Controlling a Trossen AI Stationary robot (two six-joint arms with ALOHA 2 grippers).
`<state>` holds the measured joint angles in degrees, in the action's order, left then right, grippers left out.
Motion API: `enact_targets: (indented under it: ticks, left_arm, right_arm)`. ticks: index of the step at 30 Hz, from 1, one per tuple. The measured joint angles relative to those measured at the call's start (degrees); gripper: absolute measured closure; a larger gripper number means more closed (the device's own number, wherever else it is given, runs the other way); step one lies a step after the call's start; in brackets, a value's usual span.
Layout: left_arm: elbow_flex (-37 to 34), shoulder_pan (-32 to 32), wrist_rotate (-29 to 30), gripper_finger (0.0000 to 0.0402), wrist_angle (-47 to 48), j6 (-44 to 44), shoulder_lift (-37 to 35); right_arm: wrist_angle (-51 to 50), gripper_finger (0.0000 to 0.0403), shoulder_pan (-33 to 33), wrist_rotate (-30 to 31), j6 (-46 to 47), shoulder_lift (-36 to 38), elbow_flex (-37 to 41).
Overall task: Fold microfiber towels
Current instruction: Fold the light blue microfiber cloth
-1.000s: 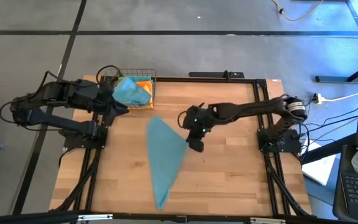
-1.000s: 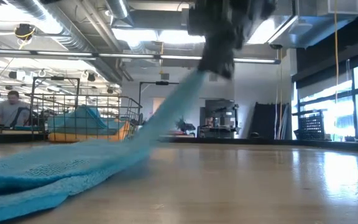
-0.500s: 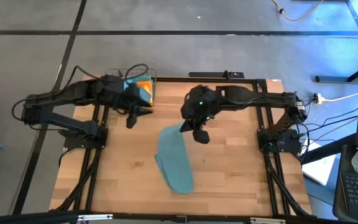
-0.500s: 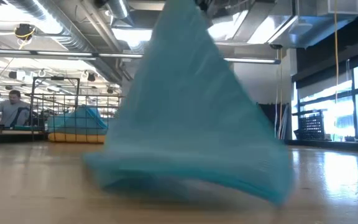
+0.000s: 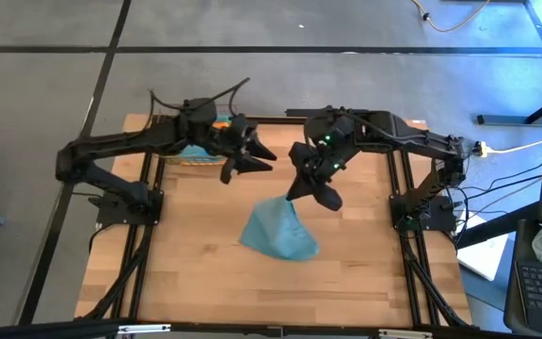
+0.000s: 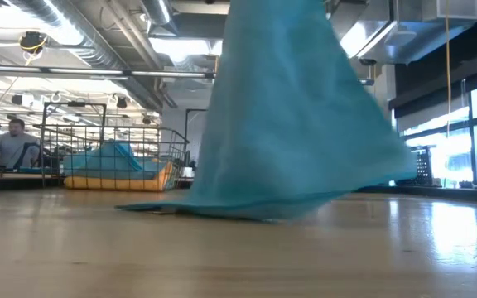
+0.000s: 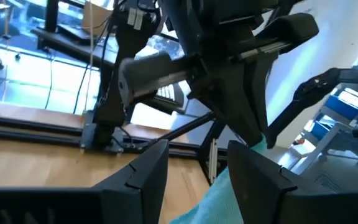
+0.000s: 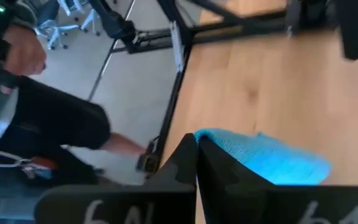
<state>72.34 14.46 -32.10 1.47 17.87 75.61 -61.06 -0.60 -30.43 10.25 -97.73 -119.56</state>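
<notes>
Above the middle of the wooden table point(image 5: 186, 273) we hold one soft teal microfiber towel point(image 5: 278, 232) by a corner with our right gripper point(image 5: 316, 191), whose two fingers are pressed fully together on the cloth. A second ago this towel was lying long and flat across the board; now most of it is lifted, and only its lower edge touches the wood, so the cloth hangs like a tent under the claw. Our left gripper point(image 5: 252, 158) has come away from the wire basket point(image 5: 191, 160) at the back left of the table, where the other towels point(image 6: 110, 161), teal on top of orange, wait. It is now close to the right one, just beside the raised corner, and its fingers point(image 7: 143, 174) stand apart with nothing between them. We judge that the left claw is getting ready to take a second corner, so that the towel can be spread out between both arms. The folding itself is not yet begun.
</notes>
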Motion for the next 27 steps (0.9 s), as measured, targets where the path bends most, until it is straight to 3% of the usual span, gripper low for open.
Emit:
enact_targets:
  ticks: [7,12,18,22,27]
  left_arm:
    - [0.00,1.12,-0.90,0.0241,-5.77,0.76,1.73]
    - [0.07,1.21,-4.99,0.0241,-11.69,7.15,2.70]
    - [0.04,-1.27,-9.87,0.0241,-12.81,12.96,5.92]
    - [0.03,-2.27,-8.33,0.0241,-16.14,13.15,7.14]
    - [0.02,-2.27,-3.01,0.0241,-24.34,14.78,7.04]
  right_arm:
    - [-3.13,0.0399,0.00,-2.00,10.18,0.00,-0.18]
    - [-3.82,0.0398,0.13,-2.26,10.41,0.00,-0.19]
    - [2.87,0.0397,0.13,-0.90,8.16,-0.04,-3.77]
    - [3.99,0.0397,-0.67,0.59,9.76,-0.24,-6.79]
    - [3.95,0.0397,-1.80,-5.53,12.04,-0.48,-8.05]
